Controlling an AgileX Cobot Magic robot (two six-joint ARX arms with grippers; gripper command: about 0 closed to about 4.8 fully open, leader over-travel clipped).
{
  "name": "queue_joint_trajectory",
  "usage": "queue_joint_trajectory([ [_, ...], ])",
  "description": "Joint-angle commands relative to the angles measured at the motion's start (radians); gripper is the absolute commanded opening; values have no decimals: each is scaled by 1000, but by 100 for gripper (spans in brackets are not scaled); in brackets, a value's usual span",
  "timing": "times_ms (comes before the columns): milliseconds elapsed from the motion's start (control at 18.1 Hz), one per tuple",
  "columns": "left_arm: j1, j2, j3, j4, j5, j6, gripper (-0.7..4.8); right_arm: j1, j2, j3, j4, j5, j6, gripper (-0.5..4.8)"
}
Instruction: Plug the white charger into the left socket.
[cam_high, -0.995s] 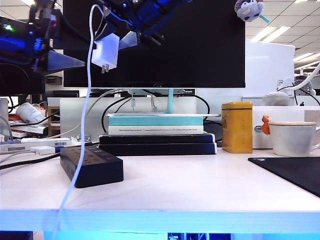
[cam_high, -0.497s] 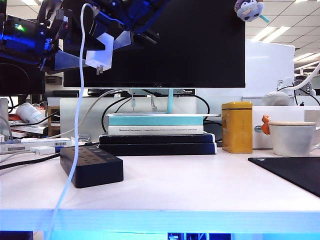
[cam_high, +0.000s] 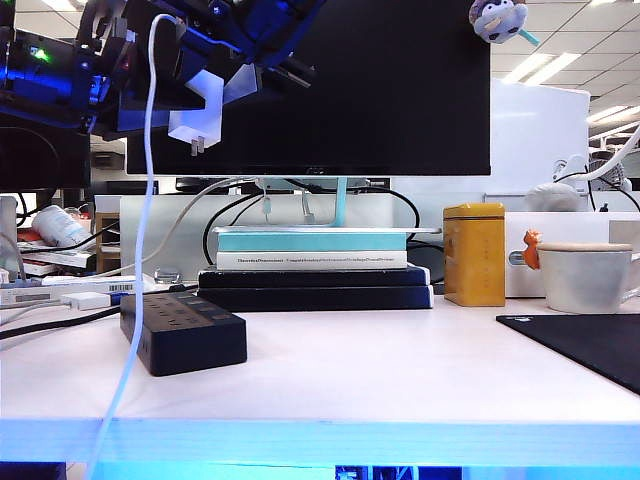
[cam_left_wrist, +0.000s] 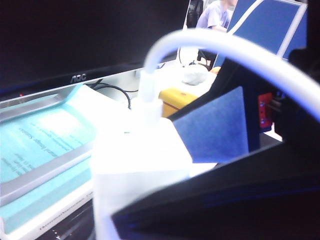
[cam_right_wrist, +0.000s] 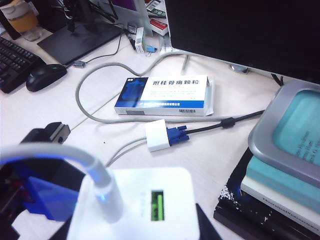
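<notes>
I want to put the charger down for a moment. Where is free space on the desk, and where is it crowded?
Free: the white table in front of the book stack, between the power strip and the black mat. Crowded: behind the strip, with cables and a medicine box. Both grippers, left and right, flank the white charger high above the strip.

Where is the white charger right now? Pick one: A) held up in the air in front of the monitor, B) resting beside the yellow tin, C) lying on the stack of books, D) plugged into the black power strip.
A: the white charger hangs high between the claws, prongs down, well above the black power strip.
</notes>
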Motion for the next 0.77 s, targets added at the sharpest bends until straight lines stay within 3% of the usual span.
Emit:
queue_joint_trajectory([
  [55, 0, -4, 3, 15, 22, -4, 136, 0, -6, 6, 22, -38, -4, 154],
  [111, 0, -4, 3, 14, 22, -4, 124, 0, -6, 6, 21, -38, -4, 229],
  [166, 0, -3, 3, 7, 18, -4, 115, 0, -8, 6, 22, -38, -4, 371],
  [221, 1, -3, 3, -5, 18, -4, 116, -2, -13, 6, 21, -39, -4, 371],
  [332, 2, -3, 3, -51, 8, 4, 116, -14, -33, 6, 21, -57, -4, 445],
  [442, 3, -3, 3, -82, 7, 45, 116, -25, -56, 6, 15, -60, -5, 445],
  [553, 28, -3, 3, -150, 45, 144, 116, -48, -95, 6, 8, -60, -5, 444],
  [663, 85, -2, 2, -192, 210, 183, 116, -76, -128, 6, -9, -56, -13, 441],
  [774, 137, -2, 0, -210, 307, 189, 116, -103, -132, 6, -22, -58, -13, 441],
])
